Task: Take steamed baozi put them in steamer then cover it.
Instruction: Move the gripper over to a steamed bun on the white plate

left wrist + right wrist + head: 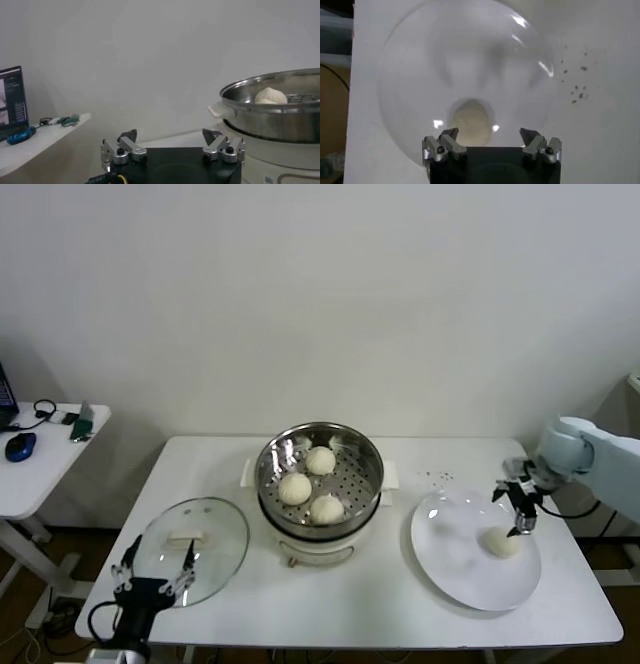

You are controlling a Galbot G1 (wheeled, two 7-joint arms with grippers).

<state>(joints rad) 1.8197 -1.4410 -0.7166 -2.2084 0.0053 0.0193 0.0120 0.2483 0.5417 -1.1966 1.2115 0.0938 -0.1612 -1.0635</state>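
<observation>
The last baozi (502, 543) on the plate (450, 569) is approached by the right gripper (520, 514), fingers spread wide, nothing held. A descent and closing around it is called for next. The left gripper (152, 572), also wide open, is parked beside the cover (215, 529).

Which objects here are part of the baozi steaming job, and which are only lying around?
Belong to the job:
- three baozi in the steamer
- last baozi on the white plate
- steamer
- glass lid on the table
- right gripper, open over the plate
- left gripper, open by the lid

Just lying about:
- blue mouse on the side table
- dark specks
</observation>
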